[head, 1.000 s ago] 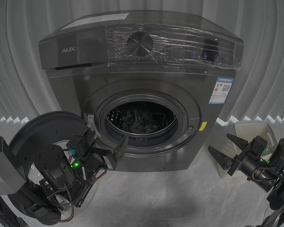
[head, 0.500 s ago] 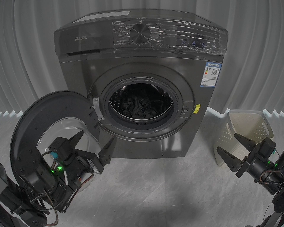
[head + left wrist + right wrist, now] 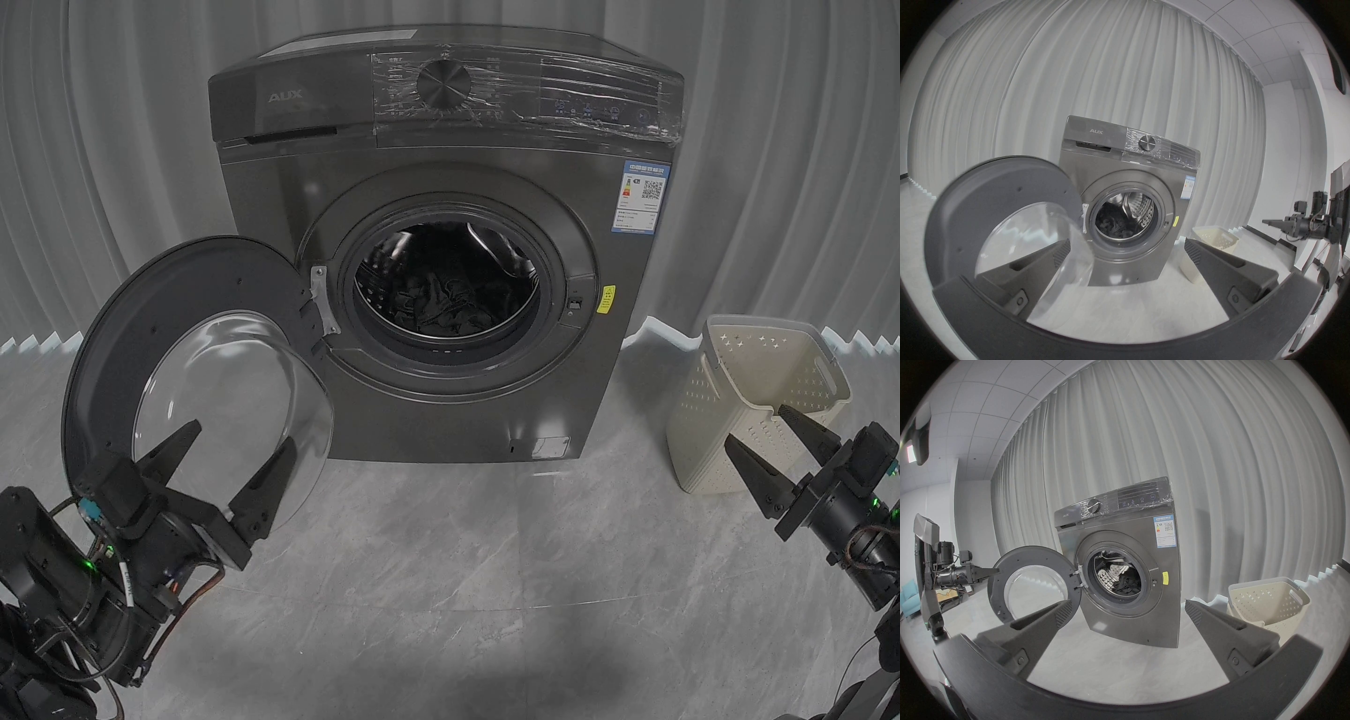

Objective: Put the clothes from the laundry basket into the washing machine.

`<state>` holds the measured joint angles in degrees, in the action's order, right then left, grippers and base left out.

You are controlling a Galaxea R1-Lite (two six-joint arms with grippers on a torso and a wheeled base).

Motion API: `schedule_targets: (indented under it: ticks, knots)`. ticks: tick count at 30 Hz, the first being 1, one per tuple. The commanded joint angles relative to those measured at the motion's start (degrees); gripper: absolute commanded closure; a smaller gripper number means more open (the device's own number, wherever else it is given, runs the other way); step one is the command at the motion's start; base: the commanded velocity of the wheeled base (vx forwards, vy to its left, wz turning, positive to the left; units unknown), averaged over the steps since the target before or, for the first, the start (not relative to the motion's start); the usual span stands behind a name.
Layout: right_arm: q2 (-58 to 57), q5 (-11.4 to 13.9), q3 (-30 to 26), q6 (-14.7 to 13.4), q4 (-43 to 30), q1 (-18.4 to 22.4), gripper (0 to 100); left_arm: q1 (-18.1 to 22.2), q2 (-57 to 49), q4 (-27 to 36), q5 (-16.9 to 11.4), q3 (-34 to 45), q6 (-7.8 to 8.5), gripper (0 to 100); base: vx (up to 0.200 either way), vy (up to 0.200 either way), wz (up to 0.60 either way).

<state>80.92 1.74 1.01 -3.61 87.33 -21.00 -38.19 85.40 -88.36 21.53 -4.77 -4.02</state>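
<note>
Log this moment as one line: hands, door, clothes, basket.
left hand: open, empty, near door | right hand: open, empty, near laundry basket | door: swung open | clothes: dark pile in washing machine

Head high, wrists low, all toward the washing machine (image 3: 450,412)

Soft, even, rather dim light falls from overhead. A broad, faint shadow lies on the grey floor (image 3: 469,670) at the head view's lower centre. Glare streaks the plastic film (image 3: 525,89) on top of the washing machine (image 3: 281,197), and pale reflections sit on the door glass (image 3: 225,394). The drum (image 3: 380,272) stays dark. Curtain (image 3: 778,141) folds bow towards the edges, and the wrist views have black corners.
</note>
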Motion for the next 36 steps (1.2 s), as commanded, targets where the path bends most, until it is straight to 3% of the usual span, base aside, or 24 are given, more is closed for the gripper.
schedule_targets:
  ticks: [1, 2, 6, 9, 13, 20, 25, 26, 27, 28, 29, 30, 31, 33, 34, 36]
  knots:
    - [-7.09, -0.16, -1.01, 1.59, -5.68, 1.58, 0, 0.49, -5.68, 0.55, -0.08, 4.77, 0.07, 0, 0.000, 0.000, 0.00]
    - [-7.71, -0.16, -1.01, 1.76, -6.56, 1.58, 0, 0.58, -5.77, 0.73, 0.00, 4.77, 0.07, 0, 0.000, 0.000, 0.00]
    - [-18.17, -0.07, -0.66, 2.38, -22.82, 1.40, 0, 3.12, -8.75, 2.58, -1.14, 4.77, 0.68, 0, 0.000, 0.000, 0.00]
    - [-21.77, -0.07, 0.92, 2.20, -29.33, 1.58, 0, 3.04, -9.11, 2.58, -1.84, 4.77, 0.68, 0, 0.000, 0.000, 0.00]
    - [-25.46, -0.25, 1.19, 2.20, -32.93, 1.67, 0, 3.39, -9.55, 2.75, -1.58, 4.77, 0.24, 0, -0.150, 0.000, 0.00]
    - [-30.38, -1.39, -0.84, 2.47, -34.16, 3.87, 0, 3.74, -22.38, 6.79, -1.49, 4.77, 0.07, 0, -0.086, 0.000, 0.00]
    - [-39.52, -1.22, -1.01, 2.55, -41.89, 5.36, 0, 3.92, -38.90, 26.04, -2.19, 4.77, 0.42, 0, 0.000, 0.000, 0.00]
    - [-39.88, -1.22, -1.01, 2.55, -42.25, 5.45, 0, 3.92, -39.25, 26.66, -2.19, 4.77, 0.42, 0, 0.000, 0.000, 0.00]
    - [-43.57, -0.95, -1.01, 2.55, -46.20, 6.50, 0, 4.18, -43.47, 33.51, -2.02, 4.77, -0.37, 0, 0.000, 0.000, 0.00]
    - [-44.71, -0.95, -1.01, 2.55, -47.43, 7.03, 0, 4.53, -44.70, 35.71, -2.02, 4.77, -0.81, 0, 0.000, 0.000, 0.00]
    - [-47.70, -0.86, -1.01, 2.55, -49.63, 8.35, 0, 5.32, -47.34, 40.37, -2.02, 4.77, -2.48, 0, 0.000, 0.000, 0.00]
    - [-48.05, -0.86, -1.01, 2.55, -49.80, 8.52, 0, 5.41, -47.69, 40.98, -2.02, 4.77, -2.74, 0, 0.000, 0.000, 0.00]
    - [-52.97, -0.69, -1.01, 2.55, -52.62, 10.37, 0, 6.29, -52.70, 47.84, -2.28, 4.77, -5.12, 0, 0.000, 0.000, 0.00]
    - [-57.01, -0.42, -1.01, 2.64, -55.08, 11.78, 0, 7.08, -56.74, 53.82, -2.28, 4.77, -5.82, 0, 0.000, 0.000, 0.00]
    - [-57.01, -0.42, -1.01, 2.64, -55.08, 11.78, 0, 7.08, -56.74, 53.82, -2.28, 4.77, -5.82, 0, 0.000, 0.000, 0.00]
    - [-63.34, -0.16, -1.01, 2.64, -60.09, 12.04, 0, 10.07, -60.17, 60.23, -2.10, 4.77, -6.08, 0, 0.000, 0.000, 0.00]
